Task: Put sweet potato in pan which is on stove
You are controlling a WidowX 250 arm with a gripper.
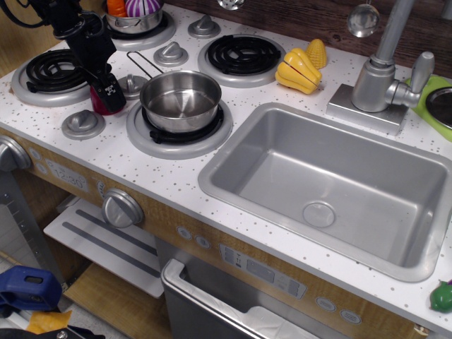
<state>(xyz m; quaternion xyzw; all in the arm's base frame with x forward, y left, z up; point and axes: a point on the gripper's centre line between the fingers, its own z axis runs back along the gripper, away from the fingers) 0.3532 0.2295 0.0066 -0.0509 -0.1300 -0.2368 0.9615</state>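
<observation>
The crimson sweet potato (pixel 97 106) stands on the white speckled stove (pixel 106 148) between the front-left knob and the left coil burner, just left of the pan. The shiny steel pan (pixel 181 99) sits empty on the front burner, its thin wire handle pointing back-left. My black gripper (pixel 106 94) has come down from the upper left onto the sweet potato. One finger (pixel 111 90) with white marks covers its right side. The other finger is hidden, so I cannot tell whether the jaws are closed on it.
A steel pot (pixel 135 17) with orange and purple toys sits on the back-left burner. Yellow toy corn (pixel 302 67) lies by the back-right burner. The grey sink (pixel 332 183) and faucet (pixel 381 70) are to the right. Grey knobs (pixel 83 124) stand around the pan.
</observation>
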